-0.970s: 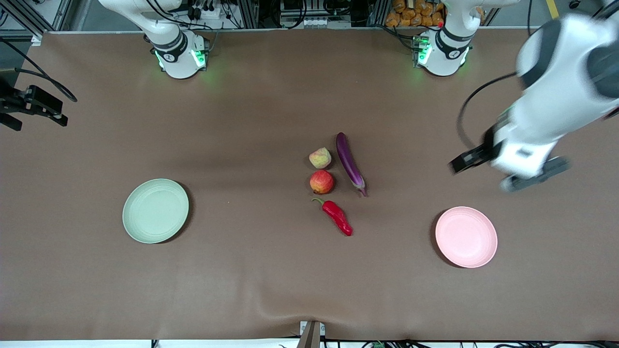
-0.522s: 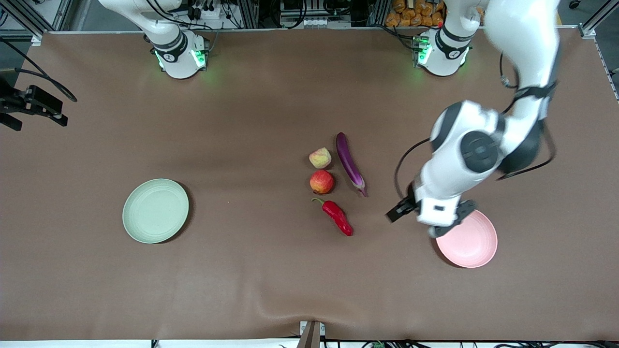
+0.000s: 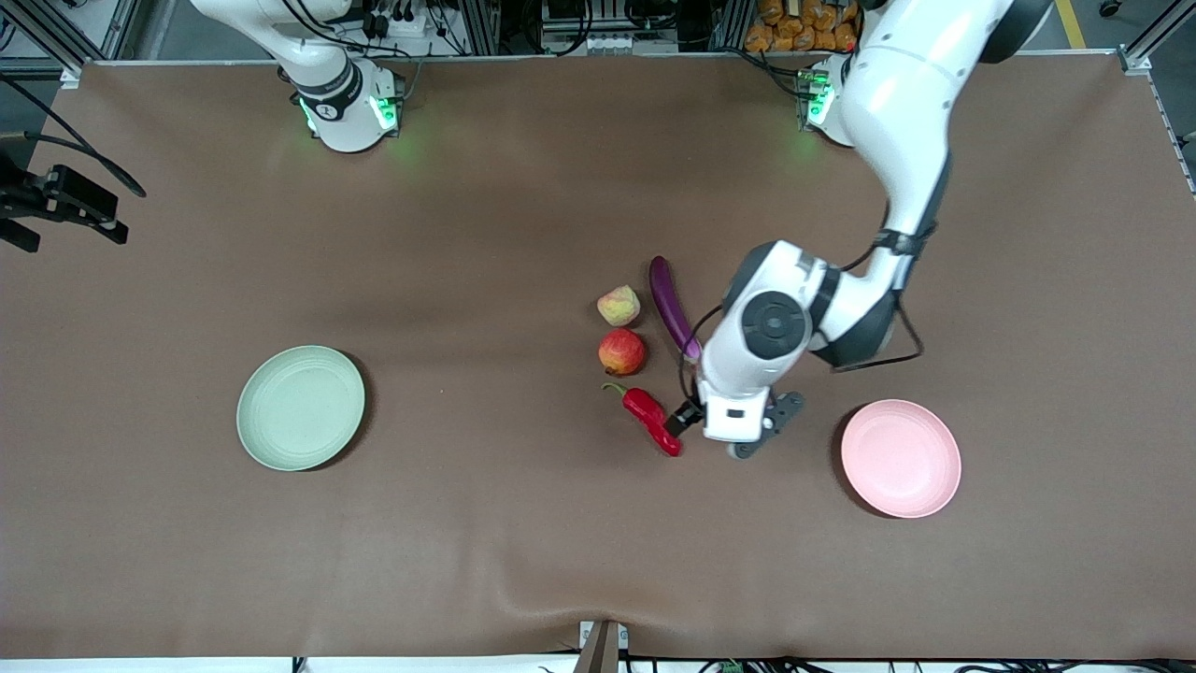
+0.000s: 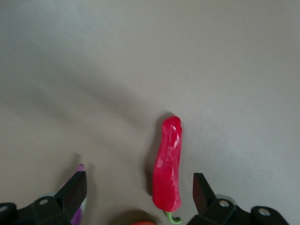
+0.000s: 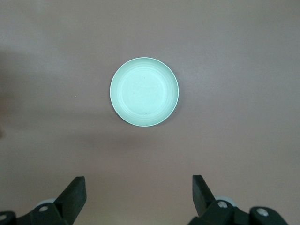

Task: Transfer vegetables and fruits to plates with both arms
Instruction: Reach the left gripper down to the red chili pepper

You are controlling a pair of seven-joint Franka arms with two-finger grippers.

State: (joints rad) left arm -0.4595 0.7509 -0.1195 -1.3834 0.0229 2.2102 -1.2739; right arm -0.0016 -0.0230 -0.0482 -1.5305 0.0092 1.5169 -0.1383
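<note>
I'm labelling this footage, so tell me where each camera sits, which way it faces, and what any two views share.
Front view: high across the table, facing both arm bases; shows the left arm reaching to the glossy red chili pepper, plus the matte pale pink round plate.
Left wrist view: on the left arm, looking down; the open left end effector frames the chili.
Right wrist view: on the right arm, looking down at the matte pale green round plate; open right end effector shows.
Shared: the chili; the green plate.
</note>
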